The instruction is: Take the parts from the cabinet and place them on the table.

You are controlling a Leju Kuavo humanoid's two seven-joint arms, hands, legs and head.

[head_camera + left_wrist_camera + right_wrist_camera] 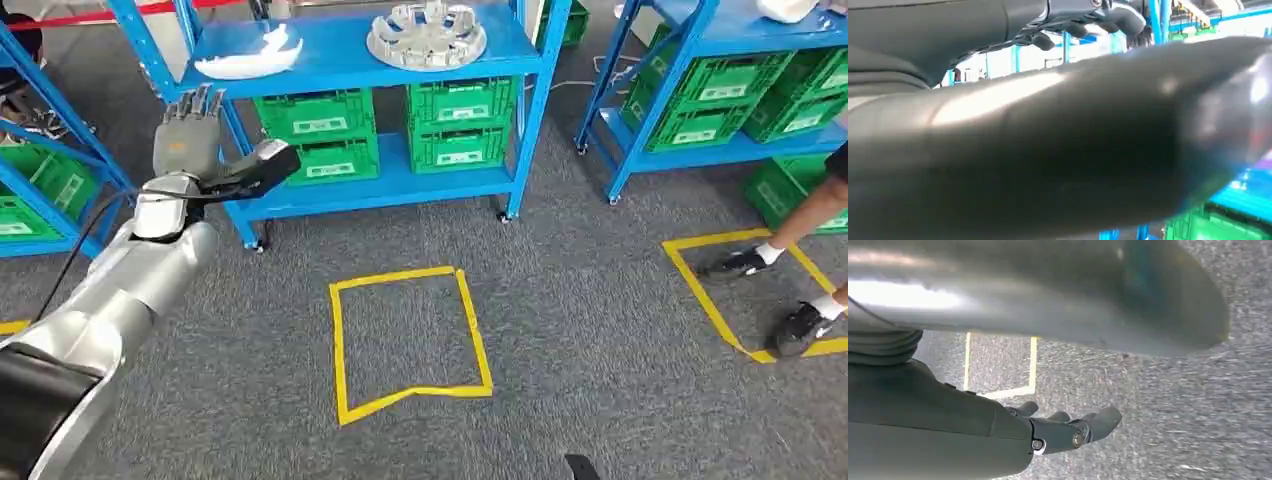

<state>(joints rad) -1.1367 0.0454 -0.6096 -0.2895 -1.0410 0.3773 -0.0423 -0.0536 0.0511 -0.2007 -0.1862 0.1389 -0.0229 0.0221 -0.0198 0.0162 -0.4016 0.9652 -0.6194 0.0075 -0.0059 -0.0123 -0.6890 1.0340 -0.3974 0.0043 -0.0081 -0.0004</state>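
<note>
A white curved part (250,55) and a silver round hub-like part (427,35) lie on the top shelf of the blue cabinet (395,185). My left hand (190,135) is raised in front of the cabinet's left post, just below the white part. Its fingers point up and are spread, the thumb juts to the right, and it holds nothing. In the left wrist view the thick thumb (1058,150) fills most of the picture and the dark fingers (1088,20) sit behind it. My right hand (1063,430) hangs over the grey carpet with loosely extended fingers and nothing in it.
Green crates (385,125) fill the cabinet's lower shelves. More blue racks with green crates stand at the right (720,95) and far left (40,185). A person's legs and shoes (790,290) stand by yellow floor tape at the right. A yellow tape square (408,340) marks the carpet ahead.
</note>
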